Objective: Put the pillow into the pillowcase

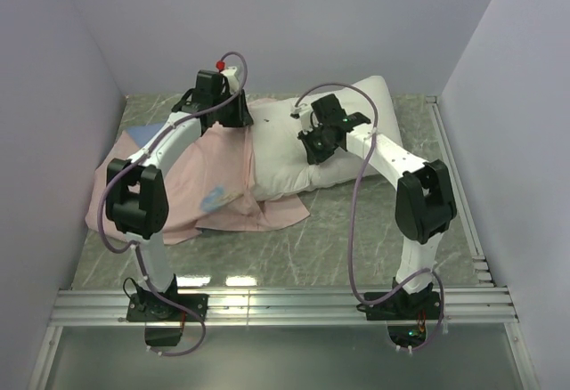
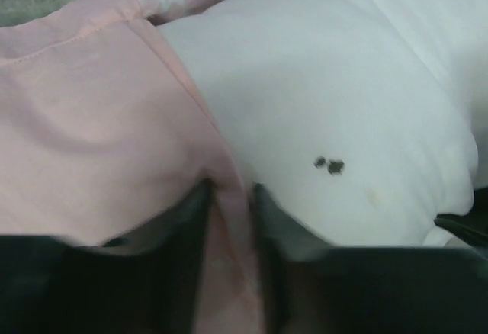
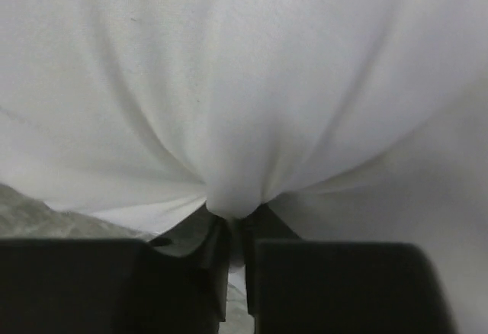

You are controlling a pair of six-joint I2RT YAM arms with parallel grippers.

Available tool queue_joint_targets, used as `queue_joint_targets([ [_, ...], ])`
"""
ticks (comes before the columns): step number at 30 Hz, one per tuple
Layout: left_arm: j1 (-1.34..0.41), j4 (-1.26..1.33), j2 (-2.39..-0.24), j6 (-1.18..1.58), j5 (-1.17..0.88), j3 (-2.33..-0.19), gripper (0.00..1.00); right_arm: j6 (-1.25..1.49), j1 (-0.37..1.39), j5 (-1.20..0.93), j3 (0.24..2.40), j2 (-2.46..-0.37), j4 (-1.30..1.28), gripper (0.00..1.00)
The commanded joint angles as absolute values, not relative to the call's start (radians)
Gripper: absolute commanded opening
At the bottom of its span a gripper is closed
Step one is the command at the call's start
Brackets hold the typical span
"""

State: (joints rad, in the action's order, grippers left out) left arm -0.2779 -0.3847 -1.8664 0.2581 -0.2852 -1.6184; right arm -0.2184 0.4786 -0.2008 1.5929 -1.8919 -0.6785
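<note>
- plump white rectangular cloth pillow [image 1: 278, 163]: matt, fine weave, soft creases where pinched; two small dark specks on the surface.
- thin pale pink cloth pillowcase [image 1: 191, 185]: matt, smooth, stitched hem.
- grey-green marbled tabletop [image 1: 303, 247]: polished stone look, glossy, light glare.
- silver rails [image 1: 285, 305], near edge: brushed metal, dull sheen.

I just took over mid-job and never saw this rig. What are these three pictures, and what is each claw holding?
Two robot arms stand bolted at the near edge of the table. The wide picture looks down from above and behind them; the other two come from a camera on each wrist. On it, a white pillow lies against a pink pillowcase. The left gripper is closing on the pillowcase's pink edge; the right gripper pinches a fold of the pillow.
</note>
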Motion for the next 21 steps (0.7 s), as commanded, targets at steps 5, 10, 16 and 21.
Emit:
queue_joint_targets([
  [5,-0.328,-0.270,-1.894,0.321,-0.377,-1.700,0.07,-0.200,0.488,-0.345,1.427,-1.882,-0.643,0.00],
  [10,-0.460,-0.177,-1.931,0.374,-0.504,-1.758,0.02,-0.164,0.511,-0.414,1.456,-1.876,-0.617,0.00],
  [16,-0.532,-0.068,-2.025,0.546,-0.613,-1.822,0.01,-0.088,0.497,-0.472,1.499,-1.818,-0.594,0.00],
  [21,-0.473,-0.145,-2.062,0.525,-0.591,-1.850,0.15,-0.074,0.459,-0.459,1.440,-1.743,-0.571,0.00],
])
